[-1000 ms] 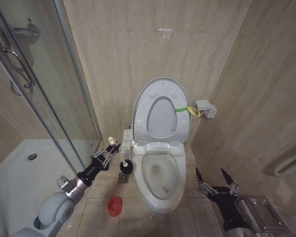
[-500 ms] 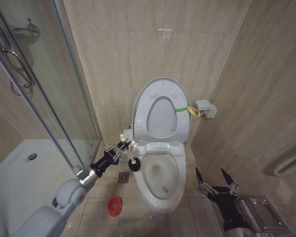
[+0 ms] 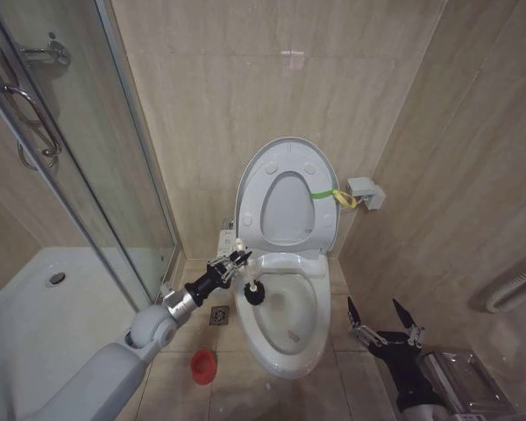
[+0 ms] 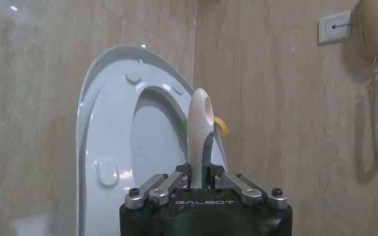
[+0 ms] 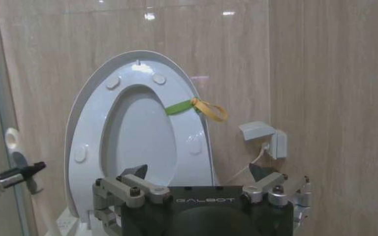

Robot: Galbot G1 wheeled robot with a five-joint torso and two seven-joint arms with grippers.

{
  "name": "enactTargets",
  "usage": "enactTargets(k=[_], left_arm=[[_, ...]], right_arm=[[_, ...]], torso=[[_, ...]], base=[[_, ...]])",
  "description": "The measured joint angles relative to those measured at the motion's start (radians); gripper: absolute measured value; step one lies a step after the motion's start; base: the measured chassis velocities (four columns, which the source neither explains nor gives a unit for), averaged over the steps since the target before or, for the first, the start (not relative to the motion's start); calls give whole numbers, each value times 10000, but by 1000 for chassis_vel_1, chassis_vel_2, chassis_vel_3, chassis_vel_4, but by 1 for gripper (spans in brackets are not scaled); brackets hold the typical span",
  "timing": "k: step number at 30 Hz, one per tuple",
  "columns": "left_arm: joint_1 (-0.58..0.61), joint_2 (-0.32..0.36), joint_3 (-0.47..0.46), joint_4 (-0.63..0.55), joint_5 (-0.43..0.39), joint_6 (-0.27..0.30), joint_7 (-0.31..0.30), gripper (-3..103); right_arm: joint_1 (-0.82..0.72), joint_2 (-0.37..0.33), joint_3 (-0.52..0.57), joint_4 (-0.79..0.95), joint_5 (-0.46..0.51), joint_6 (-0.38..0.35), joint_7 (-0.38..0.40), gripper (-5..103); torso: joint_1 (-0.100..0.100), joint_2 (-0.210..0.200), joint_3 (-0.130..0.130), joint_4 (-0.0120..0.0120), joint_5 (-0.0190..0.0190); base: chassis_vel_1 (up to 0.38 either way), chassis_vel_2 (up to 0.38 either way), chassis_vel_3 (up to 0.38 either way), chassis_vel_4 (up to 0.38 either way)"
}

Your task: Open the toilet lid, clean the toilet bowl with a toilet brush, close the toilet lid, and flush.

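Closest to us, our right gripper (image 3: 384,317) sits low by the right side of the toilet, fingers spread apart and holding nothing — it's well off from the brush. On the floor tiles on the other side there's the little red cup holder (image 3: 203,365), standing near the base of the toilet bowl (image 3: 305,349).

A bit further out, our left gripper (image 3: 238,260) reaches in from the left and is clamped on the thin white handle of the toilet brush (image 3: 249,282). The handle tip pokes up past the fingers, and the dark bristle head hangs just below and beyond them, right over the near-left rim of the bowl, at the edge of the opening. In the left wrist view we see the handle end (image 4: 200,132) sticking straight up between the closed fingers.

Farthest back, the toilet lid (image 3: 287,192) stands upright against the tiled wall with the seat raised against it — the yellow-green strap loop (image 3: 335,196) hangs off its right edge.
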Motion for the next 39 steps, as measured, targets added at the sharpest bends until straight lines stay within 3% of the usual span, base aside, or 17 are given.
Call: enactTargets(k=[14, 21, 39], left_arm=[[-1742, -1182, 1697, 2293, -249, -405, 259, 17], [-1986, -1806, 2588, 3037, -302, -465, 259, 17], [-1495, -1807, 3249, 2876, -853, -215, 209, 17]], right_arm=[[0, -1, 0, 0, 0, 0, -1, 100], [0, 0, 0, -1, 0, 0, 0, 100], [0, 0, 0, 0, 0, 0, 0, 100]], torso=[[1, 0, 0, -1, 0], [1, 0, 0, -2, 0], [0, 1, -2, -1, -1]], base=[[0, 0, 0, 0], [0, 0, 0, 0], [0, 0, 0, 0]])
